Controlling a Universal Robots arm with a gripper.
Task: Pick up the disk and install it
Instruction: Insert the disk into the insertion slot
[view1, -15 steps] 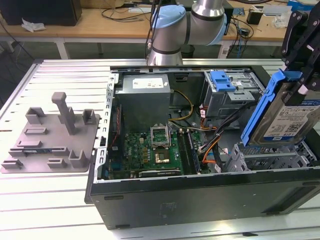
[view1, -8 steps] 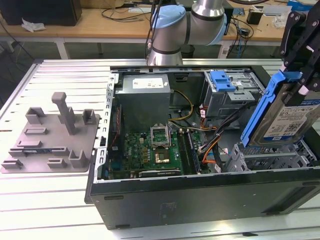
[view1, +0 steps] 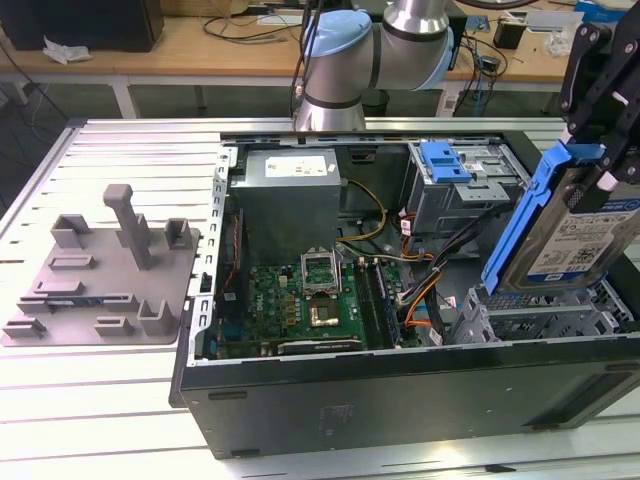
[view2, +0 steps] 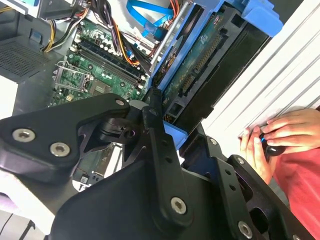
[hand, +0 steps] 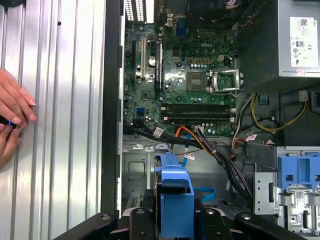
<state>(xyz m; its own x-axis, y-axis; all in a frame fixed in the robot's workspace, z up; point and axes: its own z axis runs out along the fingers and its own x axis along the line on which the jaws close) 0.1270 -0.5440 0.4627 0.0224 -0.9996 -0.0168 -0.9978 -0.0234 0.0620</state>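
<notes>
Grips the disk (view1: 565, 225) by its upper end, gripper (view1: 598, 150) clenched on the blue frame. Holds it on edge and tilted over the metal drive cage (view1: 540, 320), at the computer case's (view1: 400, 400) end on the exterior view's right, seemingly just clear of the cage.

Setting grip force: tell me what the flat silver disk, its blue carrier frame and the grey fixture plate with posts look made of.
Flat silver disk: likely metal casing, dull silver sheen beside a papery white-and-blue label. Blue carrier frame: probably moulded plastic, uniform saturated colour, soft gloss. Grey fixture plate with posts: apparently plastic, matte even grey, though painted metal cannot be excluded.
</notes>
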